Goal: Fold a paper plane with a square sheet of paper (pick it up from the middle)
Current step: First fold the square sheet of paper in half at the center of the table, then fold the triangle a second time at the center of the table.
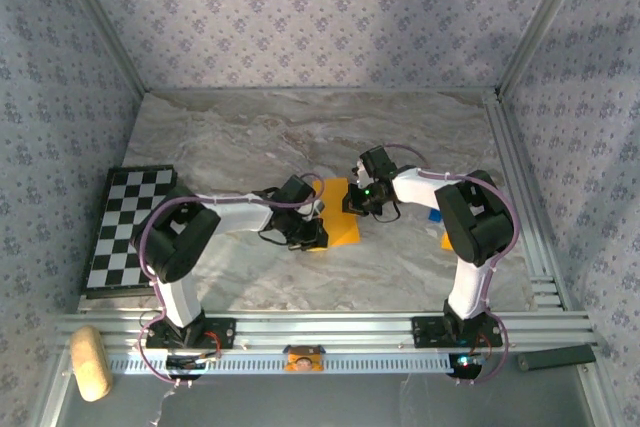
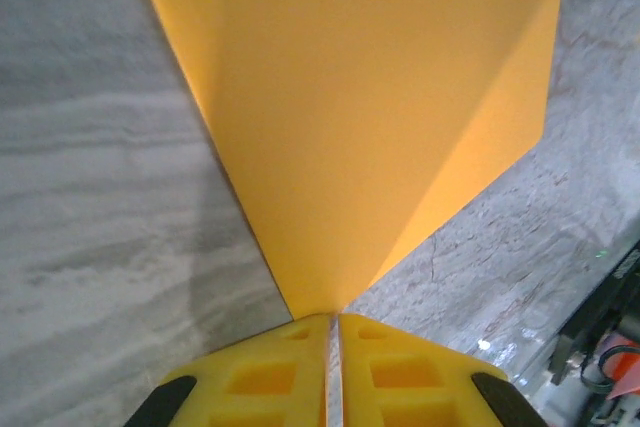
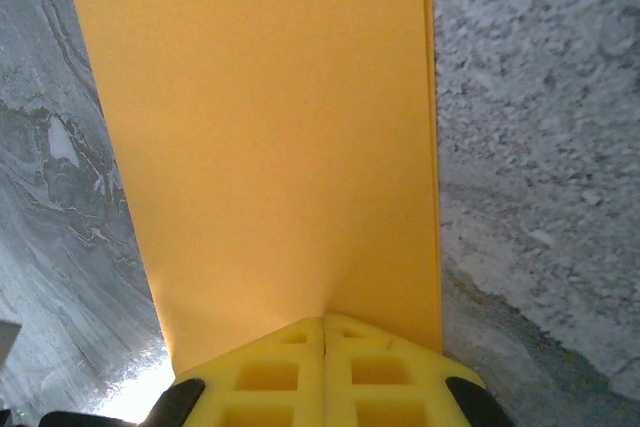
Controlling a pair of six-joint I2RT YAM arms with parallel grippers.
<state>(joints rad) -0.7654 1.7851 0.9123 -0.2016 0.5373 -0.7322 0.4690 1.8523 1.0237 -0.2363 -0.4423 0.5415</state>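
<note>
The square sheet of paper (image 1: 343,221) is orange-yellow and lies folded at the middle of the marble table, between the two arms. My left gripper (image 1: 313,234) is at its near left side. In the left wrist view the paper (image 2: 350,117) narrows to a point that runs into the left gripper (image 2: 333,319), whose jaws are slightly open. A crease splits off a lighter facet on the right. My right gripper (image 1: 362,199) is at the paper's far right side. In the right wrist view the paper (image 3: 270,137) is a long band, and the right gripper (image 3: 325,321) is shut on its near edge.
A black-and-white chequered board (image 1: 130,227) lies at the table's left edge. A small blue thing (image 1: 436,215) sits by the right arm. Aluminium rails (image 1: 525,207) border the right side and the front. A tan block (image 1: 90,362) and a dark bar (image 1: 560,357) lie beyond the front rail.
</note>
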